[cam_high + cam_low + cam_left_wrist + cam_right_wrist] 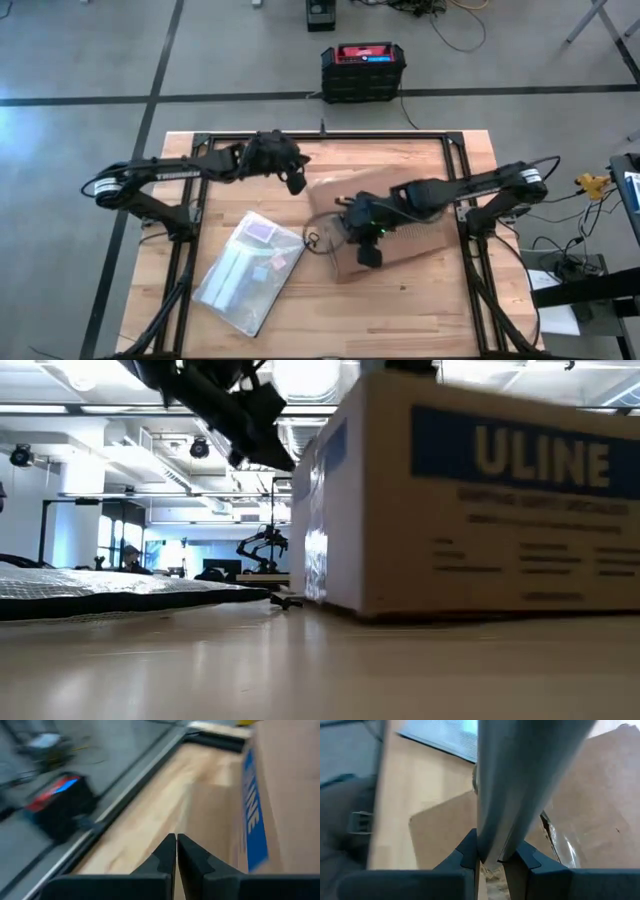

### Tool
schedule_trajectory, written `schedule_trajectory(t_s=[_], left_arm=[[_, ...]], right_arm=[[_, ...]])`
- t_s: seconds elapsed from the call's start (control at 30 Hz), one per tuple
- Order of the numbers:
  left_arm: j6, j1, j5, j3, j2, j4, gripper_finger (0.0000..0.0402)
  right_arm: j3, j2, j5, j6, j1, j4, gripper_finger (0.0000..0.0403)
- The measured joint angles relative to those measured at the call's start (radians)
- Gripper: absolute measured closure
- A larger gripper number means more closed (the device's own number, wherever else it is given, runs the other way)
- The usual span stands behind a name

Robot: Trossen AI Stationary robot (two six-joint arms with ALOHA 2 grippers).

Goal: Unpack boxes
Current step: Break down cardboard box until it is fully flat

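Brown cardboard box (480, 500) w/ blue label, wht letters; blk-red case (363, 70)

Right claw (492, 862) is pinching a grey tool handle above the cardboard box (590, 805), wooden counter (430, 780) showing beside the box.

The box (400, 225) is brown corrugated cardboard and sits on the table's right half, turned at an angle to the table edges. One long side (500, 500) carries a blue band with "ULINE" in pale letters and rows of small black print below it; the same blue label (255, 825) shows on the side seen from the left wrist. A flap (445, 837) is folded out flat from the box's near-left edge, and clear tape (560, 845) hangs torn along its opened seam.
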Motion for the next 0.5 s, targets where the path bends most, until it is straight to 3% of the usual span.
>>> schedule_trajectory(t_s=[0.27,0.5], left_arm=[[0.118,0.007,0.377,0.000,0.112,-0.009,0.0401],[0.124,-0.078,0.393,-0.001,0.137,-0.138,0.0401]], right_arm=[[0.026,-0.093,0.004,0.185,0.221,-0.119,0.0365],[0.008,-0.108,0.011,0.475,0.418,-0.215,0.0365]])
